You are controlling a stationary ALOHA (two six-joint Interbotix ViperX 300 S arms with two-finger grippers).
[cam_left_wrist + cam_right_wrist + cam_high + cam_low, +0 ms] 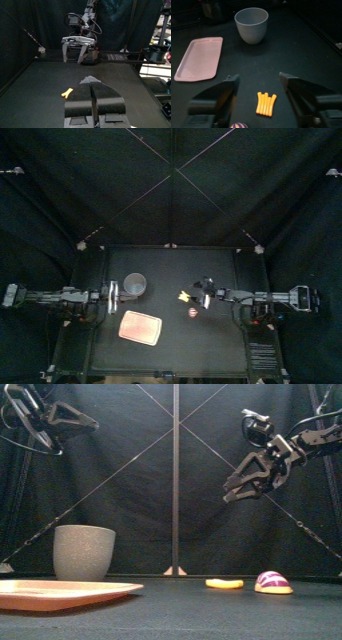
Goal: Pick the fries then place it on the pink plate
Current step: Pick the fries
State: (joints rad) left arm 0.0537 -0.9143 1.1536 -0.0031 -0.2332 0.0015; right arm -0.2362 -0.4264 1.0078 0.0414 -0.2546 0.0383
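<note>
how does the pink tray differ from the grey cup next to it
The pink tray is flat and low with a shallow rim; the grey speckled cup is tall and stands upright. The tray is rectangular, the cup round. The tray lies nearer the table's front edge, the cup behind it. Both are empty and sit on the left arm's side of the fries.

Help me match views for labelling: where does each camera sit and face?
Top: high above, looking down on table; left arm, right arm show.
Front: table edge, looking level at cup, fries; right gripper above.
Left wrist: faces across table; shut left gripper shows.
Right wrist: looks down at fries; open right gripper shows.
Shared: fries in every view.
</note>
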